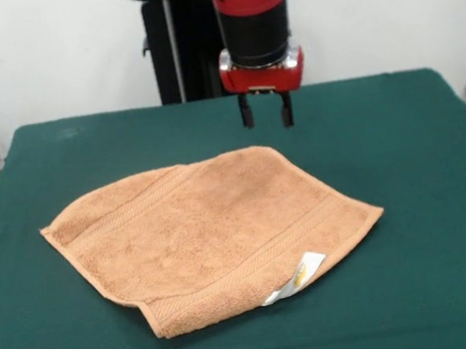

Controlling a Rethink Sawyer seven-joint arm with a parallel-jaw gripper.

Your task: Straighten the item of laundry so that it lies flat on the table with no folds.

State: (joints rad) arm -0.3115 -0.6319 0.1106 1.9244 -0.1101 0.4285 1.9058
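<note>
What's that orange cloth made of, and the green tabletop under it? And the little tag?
The towel looks like terry cotton: a fuzzy, looped, matte pile with flatter woven bands near two edges. The table seems covered in a dark green felt-like cloth, matte and smooth, with no shine. The label at the towel's near edge looks like thin white fabric or satin with a yellow mark; its exact material is unclear.

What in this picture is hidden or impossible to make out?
- Front view: the arm is cut off by the top edge above the gripper.
- The label print is too small to read.
- The towel covers part of the table, hiding what lies beneath.
- The table runs past the bottom edge.
</note>
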